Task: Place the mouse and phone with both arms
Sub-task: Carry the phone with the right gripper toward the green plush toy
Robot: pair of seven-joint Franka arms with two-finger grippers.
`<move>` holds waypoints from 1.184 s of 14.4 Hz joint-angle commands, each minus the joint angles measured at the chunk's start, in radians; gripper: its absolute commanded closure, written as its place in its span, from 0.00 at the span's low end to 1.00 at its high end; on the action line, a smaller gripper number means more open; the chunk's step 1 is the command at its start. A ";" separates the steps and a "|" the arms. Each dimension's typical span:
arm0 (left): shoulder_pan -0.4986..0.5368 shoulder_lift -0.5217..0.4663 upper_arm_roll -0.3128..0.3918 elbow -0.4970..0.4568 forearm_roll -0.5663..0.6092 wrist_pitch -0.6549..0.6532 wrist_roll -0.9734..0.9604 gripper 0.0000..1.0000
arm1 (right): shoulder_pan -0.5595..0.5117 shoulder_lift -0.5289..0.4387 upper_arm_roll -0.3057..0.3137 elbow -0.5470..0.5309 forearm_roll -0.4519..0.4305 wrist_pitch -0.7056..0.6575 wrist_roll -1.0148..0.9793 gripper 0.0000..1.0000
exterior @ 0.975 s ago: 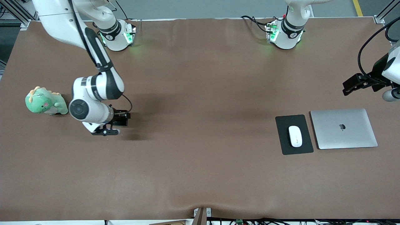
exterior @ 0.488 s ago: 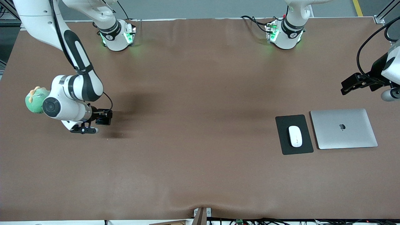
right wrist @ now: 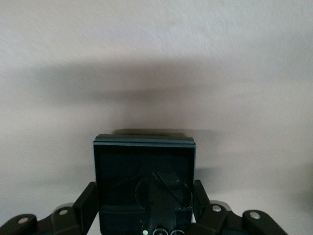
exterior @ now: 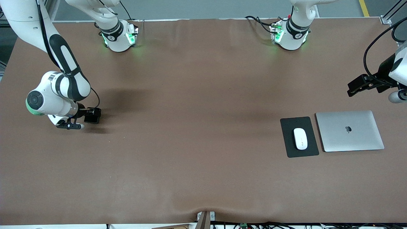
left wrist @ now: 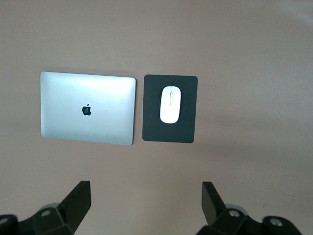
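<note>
The white mouse (exterior: 300, 138) lies on a black pad (exterior: 291, 127) toward the left arm's end of the table; it also shows in the left wrist view (left wrist: 169, 104). My right gripper (exterior: 90, 115) is shut on the black phone (exterior: 93, 116) and holds it low over the bare table at the right arm's end. In the right wrist view the phone (right wrist: 144, 171) sits between the fingers (right wrist: 88, 198). My left gripper (exterior: 353, 88) is open and empty, up in the air beside the table's edge, with its jaws wide apart (left wrist: 145, 193).
A closed silver laptop (exterior: 349, 131) lies beside the black pad (left wrist: 151, 132), at the left arm's end; it shows in the left wrist view too (left wrist: 88, 107). A green plush toy (exterior: 31, 111) is almost wholly hidden under my right arm's wrist.
My right arm has carried the phone toward the right arm's end of the table and now covers the green toy. The left arm has barely moved.
</note>
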 commanded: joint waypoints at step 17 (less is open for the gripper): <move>0.009 -0.021 0.004 -0.008 -0.034 -0.008 0.005 0.00 | -0.012 -0.062 0.026 0.163 -0.008 -0.205 -0.016 0.00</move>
